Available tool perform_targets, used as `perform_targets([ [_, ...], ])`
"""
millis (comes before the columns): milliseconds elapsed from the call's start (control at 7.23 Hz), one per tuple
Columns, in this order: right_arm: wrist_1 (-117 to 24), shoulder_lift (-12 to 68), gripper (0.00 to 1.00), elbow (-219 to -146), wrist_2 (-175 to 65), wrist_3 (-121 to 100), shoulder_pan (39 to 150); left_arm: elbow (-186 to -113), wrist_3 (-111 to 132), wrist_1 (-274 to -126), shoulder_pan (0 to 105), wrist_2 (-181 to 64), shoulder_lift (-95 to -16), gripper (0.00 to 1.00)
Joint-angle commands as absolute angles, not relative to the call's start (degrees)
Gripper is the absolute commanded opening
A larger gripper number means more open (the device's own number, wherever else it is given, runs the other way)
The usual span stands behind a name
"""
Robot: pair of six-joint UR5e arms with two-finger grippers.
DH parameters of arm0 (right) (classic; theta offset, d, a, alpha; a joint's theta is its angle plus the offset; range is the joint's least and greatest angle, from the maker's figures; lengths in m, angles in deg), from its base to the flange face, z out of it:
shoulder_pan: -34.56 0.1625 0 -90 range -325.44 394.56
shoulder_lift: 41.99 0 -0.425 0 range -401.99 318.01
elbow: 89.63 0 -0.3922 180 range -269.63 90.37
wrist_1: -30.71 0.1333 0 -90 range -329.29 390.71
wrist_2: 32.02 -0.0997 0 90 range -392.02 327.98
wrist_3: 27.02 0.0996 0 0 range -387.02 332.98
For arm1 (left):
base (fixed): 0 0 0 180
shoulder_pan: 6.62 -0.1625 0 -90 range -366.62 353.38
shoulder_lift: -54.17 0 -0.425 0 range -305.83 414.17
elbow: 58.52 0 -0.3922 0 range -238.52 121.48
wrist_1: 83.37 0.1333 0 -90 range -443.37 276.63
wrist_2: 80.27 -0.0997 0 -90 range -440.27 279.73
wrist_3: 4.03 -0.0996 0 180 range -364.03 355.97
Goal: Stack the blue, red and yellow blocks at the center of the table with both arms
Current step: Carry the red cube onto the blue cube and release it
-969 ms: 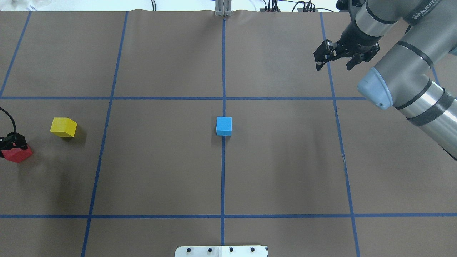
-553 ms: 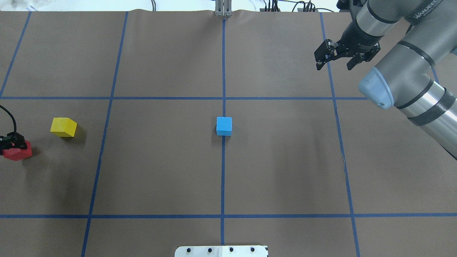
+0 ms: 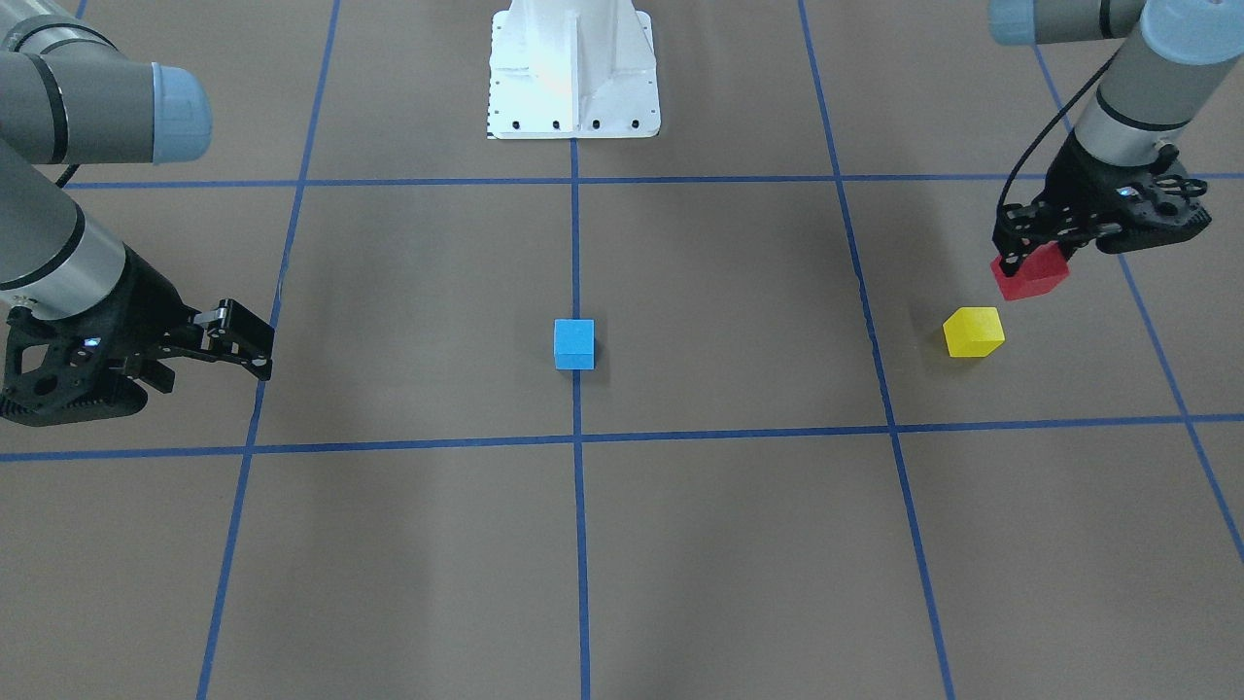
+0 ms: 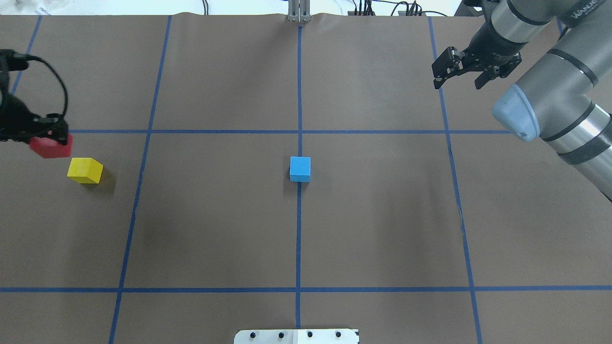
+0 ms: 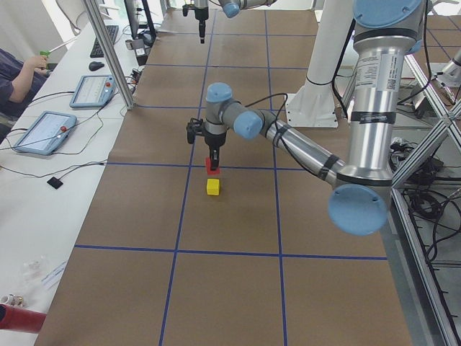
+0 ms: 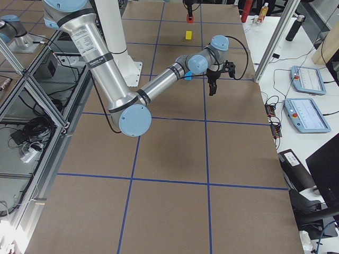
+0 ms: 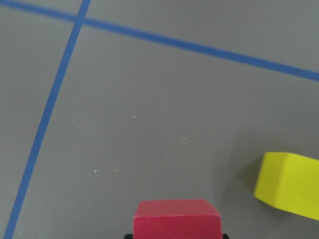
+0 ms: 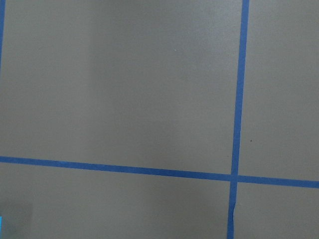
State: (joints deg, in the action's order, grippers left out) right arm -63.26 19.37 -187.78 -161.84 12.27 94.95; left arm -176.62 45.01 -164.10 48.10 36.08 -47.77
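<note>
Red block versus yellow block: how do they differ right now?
The red block is clamped in the left tool; the yellow block sits free. The red block looks lifted off the table; the yellow block rests on it. Both are similar-sized cubes, out on the robot's left.

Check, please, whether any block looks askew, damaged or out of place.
Nothing looks damaged. The yellow block and the blue block lie square to the blue grid lines. The red block is held in the left gripper.
</note>
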Motion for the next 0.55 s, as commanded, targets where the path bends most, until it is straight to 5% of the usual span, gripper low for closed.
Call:
perform_targets([
  [0,-63.1,22.2,1.0,-187.8,-162.7,6.9,97.7,-172.2,49.2,-152.2,36.9,34.5,-69.4,0.0],
  [415,-63.1,24.6,1.0,-187.4,-163.3,2.7,100.1,-149.5,56.6,-158.0,26.2,28.1,-90.7,0.0],
])
